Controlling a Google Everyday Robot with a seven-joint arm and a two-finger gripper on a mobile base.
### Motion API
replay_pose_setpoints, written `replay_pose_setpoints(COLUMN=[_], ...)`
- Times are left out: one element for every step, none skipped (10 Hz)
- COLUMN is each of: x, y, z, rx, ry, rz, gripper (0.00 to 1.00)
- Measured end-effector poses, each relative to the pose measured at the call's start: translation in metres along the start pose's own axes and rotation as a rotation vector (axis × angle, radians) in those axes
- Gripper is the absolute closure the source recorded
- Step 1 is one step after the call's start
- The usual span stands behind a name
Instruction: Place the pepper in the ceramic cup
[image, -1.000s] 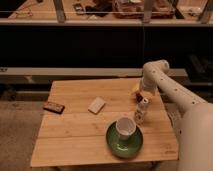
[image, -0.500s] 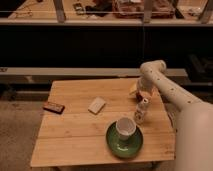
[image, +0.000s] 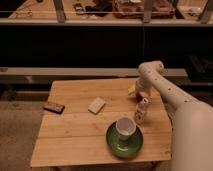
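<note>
End effector (image: 136, 93) low over table (image: 70, 135), near white bottle (image: 141, 111) (grip state unclear); ceramic cup (image: 125, 127) on green saucer (image: 131, 149).

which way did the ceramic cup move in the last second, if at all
No. The ceramic cup still sits on the green saucer, beside the white bottle. The gripper hangs just beyond that bottle.

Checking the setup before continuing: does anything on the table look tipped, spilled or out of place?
Nothing stands out. The ceramic cup sits upright on the green saucer, the small white bottle stands upright just behind them, and the gripper is low over the far right of the table, behind the bottle.
</note>
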Motion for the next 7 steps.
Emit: replay_pose_setpoints(x=[-0.0020,-0.0046,-0.0061,-0.0079,-0.0091,-0.0089,-0.0090], y=[0.0006,0.0013,0.0010,0.0023,0.0049,0.0062,0.0071], z=[0.0028,0.0055,0.0070,0.0080,0.0083,0.0083,0.0076], rx=[0.005,0.016,0.034,0.056,0.074,0.083,0.091], ry=[-0.012,-0.026,-0.035,-0.046,-0.056,-0.059,-0.064], rz=[0.014,0.035,0.055,0.080,0.102,0.111,0.115], gripper=[0.31,0.42,0.51,0.61,0.73,0.81,0.91])
